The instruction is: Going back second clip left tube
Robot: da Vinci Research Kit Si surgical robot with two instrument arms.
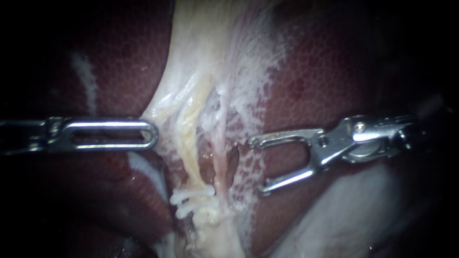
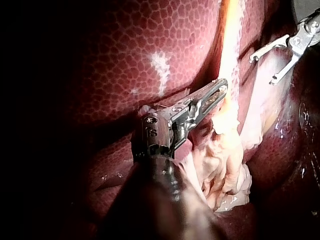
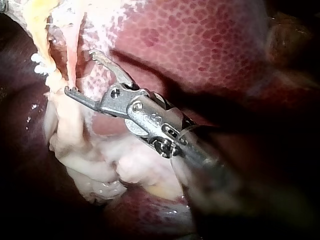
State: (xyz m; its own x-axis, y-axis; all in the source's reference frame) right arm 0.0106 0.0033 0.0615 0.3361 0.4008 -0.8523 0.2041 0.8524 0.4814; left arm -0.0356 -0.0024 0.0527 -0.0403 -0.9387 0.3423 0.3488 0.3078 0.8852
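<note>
Clips [image 1: 195,193]: two white ones, stacked close, set across the low end of the left tube [image 1: 190,143].
Left tube: pale yellow strand running up from the clips. The right tube [image 1: 221,162], pinker, lies just beside it.
Left instrument [image 1: 150,134]: jaws closed on the tissue edge beside the left tube, holding it and pulling it to the left, above the clips.
Right instrument [image 1: 256,166]: jaws spread wide and empty, near the right tube but not touching it.
Liver [image 1: 334,67]: dark red, mottled, behind everything.
</note>
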